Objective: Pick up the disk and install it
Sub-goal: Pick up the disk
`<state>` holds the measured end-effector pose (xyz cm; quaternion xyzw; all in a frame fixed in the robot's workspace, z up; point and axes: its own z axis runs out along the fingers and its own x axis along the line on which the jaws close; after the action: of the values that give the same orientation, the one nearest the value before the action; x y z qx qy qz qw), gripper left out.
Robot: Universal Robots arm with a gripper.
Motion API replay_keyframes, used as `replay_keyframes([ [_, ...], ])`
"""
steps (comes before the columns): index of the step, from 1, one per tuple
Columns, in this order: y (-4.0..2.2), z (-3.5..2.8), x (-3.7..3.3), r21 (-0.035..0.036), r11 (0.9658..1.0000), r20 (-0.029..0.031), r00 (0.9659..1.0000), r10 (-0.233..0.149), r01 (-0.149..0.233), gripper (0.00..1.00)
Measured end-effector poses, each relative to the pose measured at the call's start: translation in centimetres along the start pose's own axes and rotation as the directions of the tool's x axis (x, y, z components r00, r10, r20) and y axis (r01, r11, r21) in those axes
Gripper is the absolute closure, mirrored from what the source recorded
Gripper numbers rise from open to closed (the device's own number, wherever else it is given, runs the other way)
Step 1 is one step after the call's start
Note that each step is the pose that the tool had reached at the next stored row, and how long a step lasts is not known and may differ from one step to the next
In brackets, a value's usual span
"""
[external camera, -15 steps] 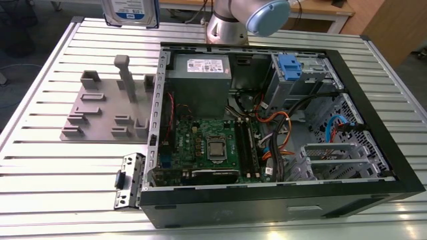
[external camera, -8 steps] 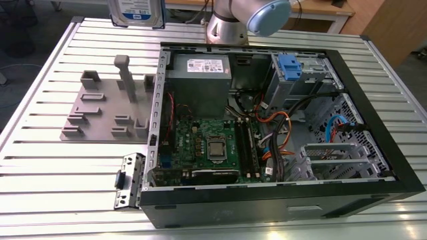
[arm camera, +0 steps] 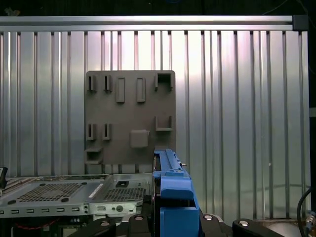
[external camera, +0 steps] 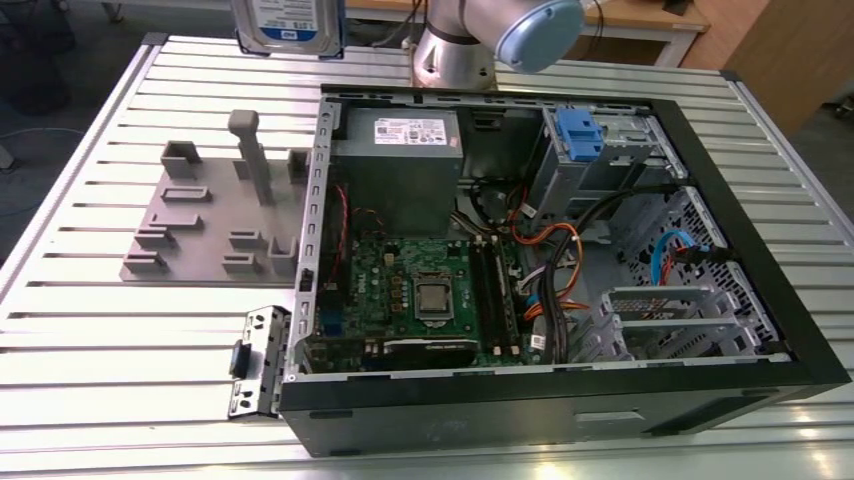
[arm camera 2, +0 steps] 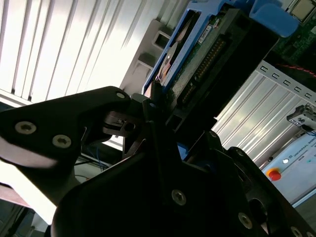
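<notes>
Now our gripper point(arm camera 2: 168, 111) squeezes the disk point(external camera: 287, 22) above the desk point(external camera: 127, 335), and we fear a weak hold could drop it onto the open computer case point(external camera: 561, 405).

A robotics lab or test workshop: a ribbed aluminium profile table point(external camera: 107, 340) carries an opened black computer tower point(external camera: 534, 412) lying on its side, a grey plastic fixture plate point(external camera: 187, 266) at the exterior view's left, and a silver-blue robot arm point(external camera: 461, 50) at the far edge.
</notes>
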<state>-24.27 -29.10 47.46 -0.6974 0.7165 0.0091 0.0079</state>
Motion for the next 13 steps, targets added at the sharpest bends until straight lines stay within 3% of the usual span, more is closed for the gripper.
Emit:
replay_keyframes([
  [13, -2.60, 0.03, 0.00, -0.0001, 1.0000, 0.0000, 1.0000, 0.000, 0.000, 0.64],
])
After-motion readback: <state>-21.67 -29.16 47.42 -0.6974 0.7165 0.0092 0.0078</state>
